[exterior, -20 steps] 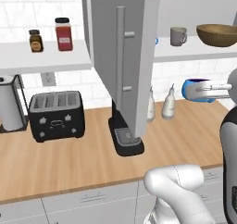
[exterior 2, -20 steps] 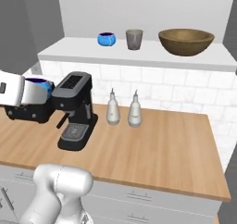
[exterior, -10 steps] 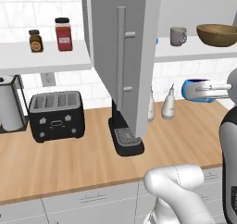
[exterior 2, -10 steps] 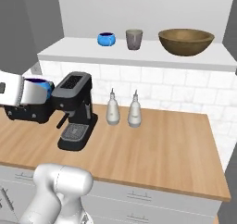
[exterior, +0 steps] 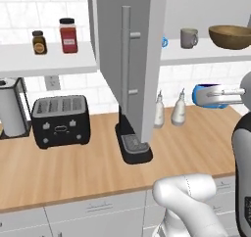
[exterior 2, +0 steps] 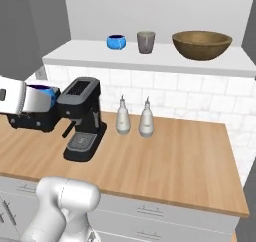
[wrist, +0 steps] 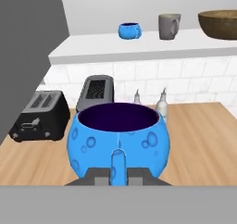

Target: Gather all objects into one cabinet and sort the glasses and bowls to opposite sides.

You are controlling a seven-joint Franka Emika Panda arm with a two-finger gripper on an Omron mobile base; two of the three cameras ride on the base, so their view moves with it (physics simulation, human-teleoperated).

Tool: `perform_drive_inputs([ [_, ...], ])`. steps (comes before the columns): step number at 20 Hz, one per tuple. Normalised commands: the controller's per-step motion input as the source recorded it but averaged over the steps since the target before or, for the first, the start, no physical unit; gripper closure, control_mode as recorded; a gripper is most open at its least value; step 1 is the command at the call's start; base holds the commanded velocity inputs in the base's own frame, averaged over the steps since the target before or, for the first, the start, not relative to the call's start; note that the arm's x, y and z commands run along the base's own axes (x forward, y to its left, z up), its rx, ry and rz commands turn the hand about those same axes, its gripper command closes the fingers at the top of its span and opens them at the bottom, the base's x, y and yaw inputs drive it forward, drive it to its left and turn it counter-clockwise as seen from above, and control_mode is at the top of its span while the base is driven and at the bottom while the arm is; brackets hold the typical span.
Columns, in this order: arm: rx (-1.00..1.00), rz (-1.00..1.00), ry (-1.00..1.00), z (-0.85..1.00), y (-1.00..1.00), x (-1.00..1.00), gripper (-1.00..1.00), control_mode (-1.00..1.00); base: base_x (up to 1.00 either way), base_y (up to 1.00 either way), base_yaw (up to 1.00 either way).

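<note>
I can read no text, brand or number anywhere. The two jars (exterior: pixel 68 35) at ten o'clock in my left base view carry labels too blurred to make out.

We look from behind, left and right, sharing the tabletop (exterior: pixel 88 167); our hand camera faces the shelf (wrist: pixel 152 45).

The small blue mug (wrist: pixel 119 142) looks glossy, glazed with raised bubbles (dark inside); the large brown bowl (exterior 2: pixel 201 44) shows wood grain; the counter (exterior 2: pixel 180 161) is pale smooth wood; the grey cup (exterior 2: pixel 146 42) is matt; the toaster (exterior: pixel 61 120) is black with a dull sheen.
</note>
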Motion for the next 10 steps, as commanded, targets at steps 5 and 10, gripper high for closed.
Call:
perform_drive_inputs([
  [5, 0.0, 0.0, 0.0, 0.0, 0.0, 0.0, 1.0, 1.0, -0.37, -0.52, 0.0],
  [10, 0.0, 0.0, 0.0, 0.0, 0.0, 0.0, 1.0, 1.0, -0.26, -0.7, 0.0],
])
